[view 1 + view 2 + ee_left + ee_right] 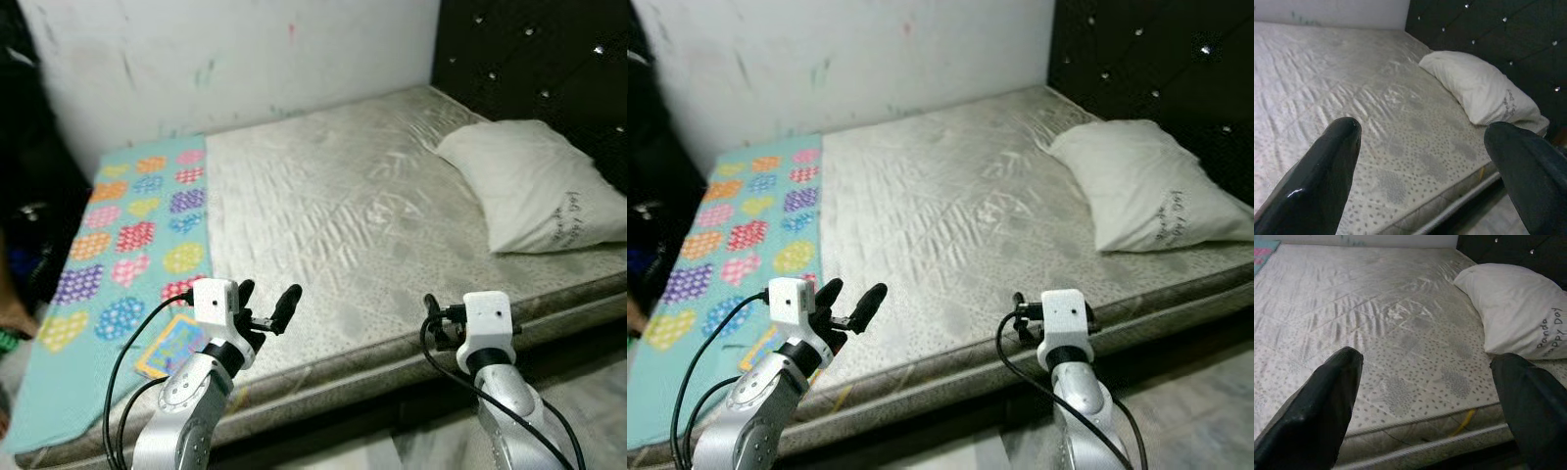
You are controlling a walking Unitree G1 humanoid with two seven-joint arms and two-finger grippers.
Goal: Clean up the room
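A bare grey mattress (333, 225) takes up the middle of the head views, its quilted cover wrinkled and dotted near the front edge. A white pillow (534, 186) lies on it at the right of the frame, close to the dark padded headboard (539, 59) in the upper right corner; small writing shows on the pillow's near end. Over the left end of the mattress lies a teal blanket (127, 245) printed with coloured hearts, running from the wall down to the lower left of the frame. On the blanket's near part, just beside the left arm, rests a small flat book (176, 345) with a bright cover. A white, scuffed wall (235, 59) fills the top of the frame behind the bed.

The left claw (265, 299) hangs above the mattress's front edge at the lower left of centre, its two black fingers (1322, 171) spread apart and holding nothing. The left wrist view looks between them across the mattress toward the pillow and headboard.

The right claw (1425, 406) sits low at the lower right of the head views, in front of the bed's edge below the pillow. In the right wrist view its fingers (1312, 401) stand wide apart, released, with the mattress edge and the pillow beyond them.
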